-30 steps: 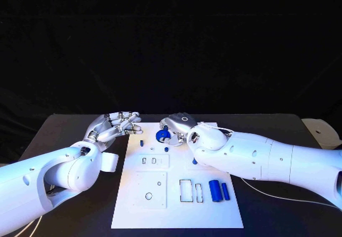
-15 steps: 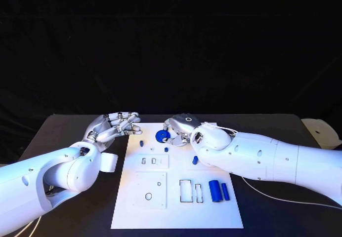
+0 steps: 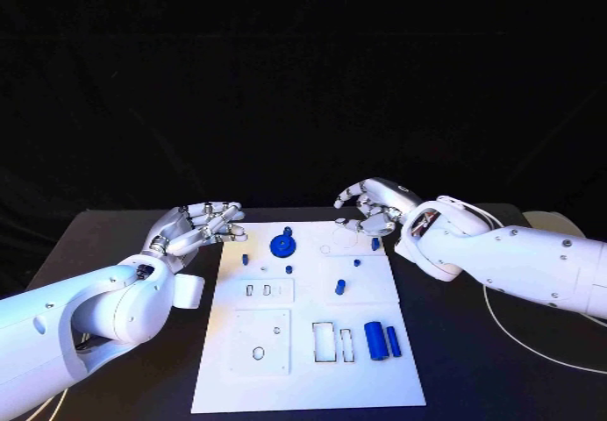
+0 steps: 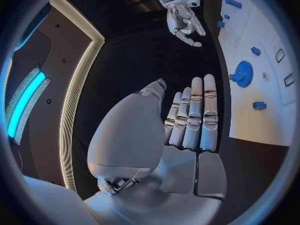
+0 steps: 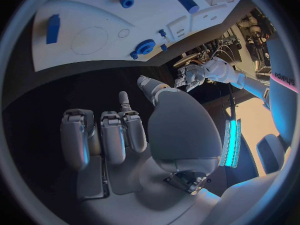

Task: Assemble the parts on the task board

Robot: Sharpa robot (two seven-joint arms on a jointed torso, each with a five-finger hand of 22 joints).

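Observation:
The white task board (image 3: 303,377) lies in the middle of the black table. A blue gear (image 3: 283,245) sits near its far edge, with no hand on it; it also appears in the wrist views (image 4: 242,74) (image 5: 145,46). My right hand (image 3: 371,206) hovers past the board's far right corner, fingers loosely bent and holding nothing (image 5: 112,135). Beside the board's far left corner is my left hand (image 3: 203,226), its fingers straight and side by side (image 4: 187,120), with nothing in it. Two blue cylinders (image 3: 374,340) lie near the board's right edge.
Small blue pieces (image 3: 339,286) are scattered over the far half of the board. Rectangular slots (image 3: 328,339) and a raised plate with holes (image 3: 263,342) fill the near half. A cable (image 3: 506,324) runs across the table at the right.
My right hand has let go of the blue gear and drawn back to the right, off the board. The gear stays on the board. My left hand has hardly moved.

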